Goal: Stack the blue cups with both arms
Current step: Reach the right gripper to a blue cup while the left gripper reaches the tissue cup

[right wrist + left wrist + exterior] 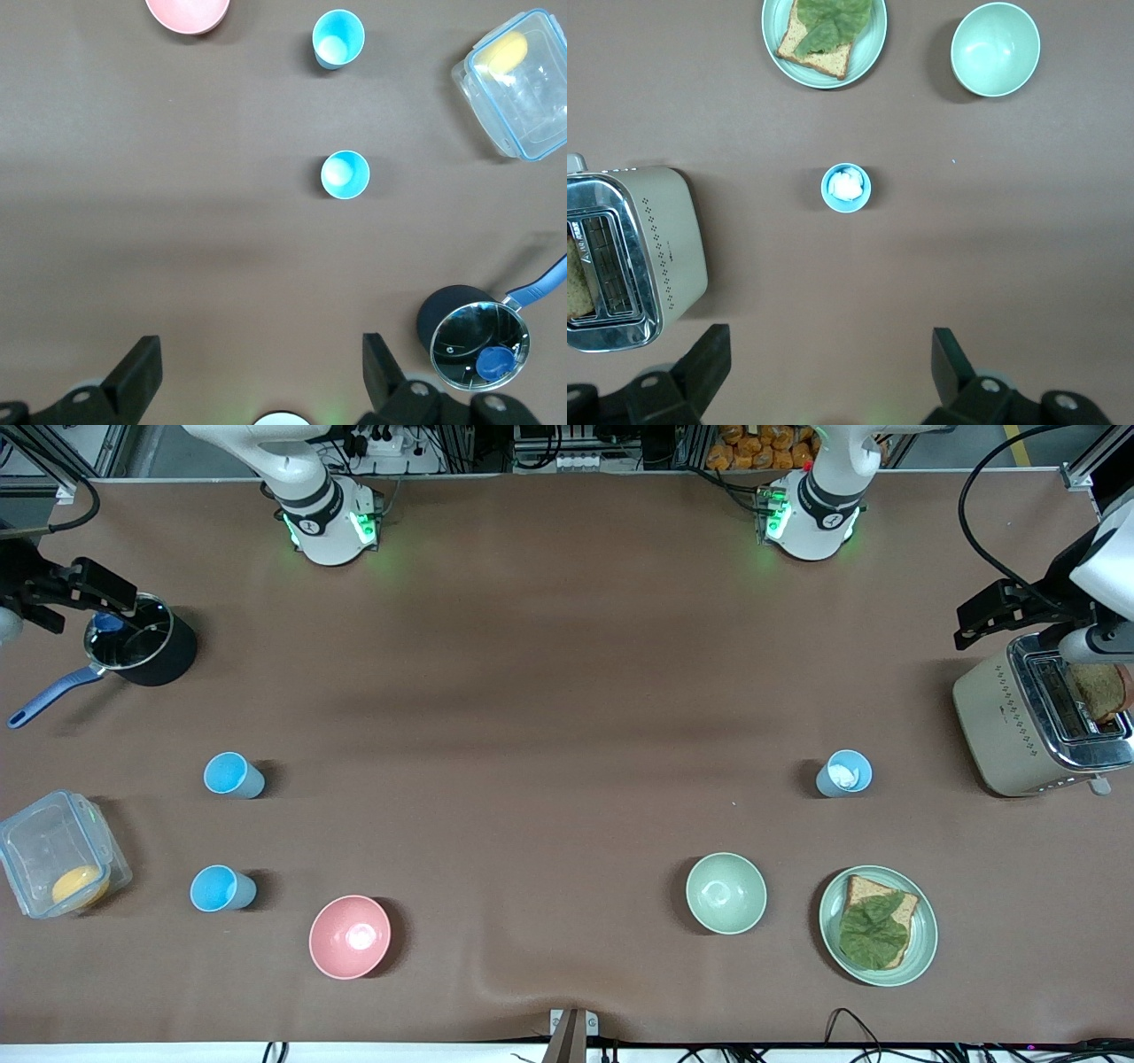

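Two cups (233, 775) (221, 888) toward right arm's end; third cup (843, 772) toward left arm's end, near toaster (1019, 726).

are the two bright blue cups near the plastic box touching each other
Apart. The front view shows bare table between the farther cup and the nearer cup; the right wrist view shows the same gap.

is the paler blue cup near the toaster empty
No. The paler blue cup stands upright with its mouth up, and something white sits inside it; what it is, cannot tell.

Your widest open lane is the table's bare middle (532, 717). Around the grey-blue cup (843, 772), mind the toaster (1036, 722), green bowl (726, 893) and plate (878, 926) nearby.
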Robot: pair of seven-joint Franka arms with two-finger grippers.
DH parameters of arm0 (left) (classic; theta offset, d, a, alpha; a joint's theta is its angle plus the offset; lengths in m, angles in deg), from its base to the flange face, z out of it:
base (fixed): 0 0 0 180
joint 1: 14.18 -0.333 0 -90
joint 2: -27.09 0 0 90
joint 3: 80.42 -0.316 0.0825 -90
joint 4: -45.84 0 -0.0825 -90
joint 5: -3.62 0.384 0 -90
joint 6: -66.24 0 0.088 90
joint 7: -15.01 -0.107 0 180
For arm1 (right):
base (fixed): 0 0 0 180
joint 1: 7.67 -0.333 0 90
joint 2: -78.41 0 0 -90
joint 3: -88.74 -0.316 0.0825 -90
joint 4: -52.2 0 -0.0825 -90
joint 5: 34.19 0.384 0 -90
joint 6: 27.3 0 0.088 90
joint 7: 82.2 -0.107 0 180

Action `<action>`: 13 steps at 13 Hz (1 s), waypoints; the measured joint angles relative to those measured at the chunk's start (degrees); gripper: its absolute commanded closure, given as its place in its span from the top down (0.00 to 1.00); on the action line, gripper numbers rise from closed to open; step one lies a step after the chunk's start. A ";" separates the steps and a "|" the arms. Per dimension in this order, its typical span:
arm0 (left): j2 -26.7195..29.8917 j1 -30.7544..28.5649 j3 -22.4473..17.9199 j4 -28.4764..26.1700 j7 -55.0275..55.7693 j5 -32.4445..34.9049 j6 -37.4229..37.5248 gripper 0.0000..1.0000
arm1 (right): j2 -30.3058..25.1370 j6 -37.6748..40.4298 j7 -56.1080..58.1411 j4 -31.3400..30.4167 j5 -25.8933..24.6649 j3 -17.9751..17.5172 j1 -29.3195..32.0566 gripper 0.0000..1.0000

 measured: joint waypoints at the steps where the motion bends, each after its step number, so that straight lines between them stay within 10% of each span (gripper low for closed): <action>1: 0.00 0.00 0.04 -0.01 0.00 0.00 0.03 1.00 | 0.00 0.04 0.00 0.00 0.00 0.00 0.00 1.00; 8: -2.92 -0.91 -0.75 -0.89 0.00 0.00 -1.17 1.00 | 0.50 2.14 -0.02 -1.13 -0.06 0.64 0.10 1.00; 13: -5.52 -3.98 -0.75 -20.69 -0.26 0.00 -27.83 1.00 | 8.13 -4.04 0.00 -9.38 0.03 1.11 1.01 1.00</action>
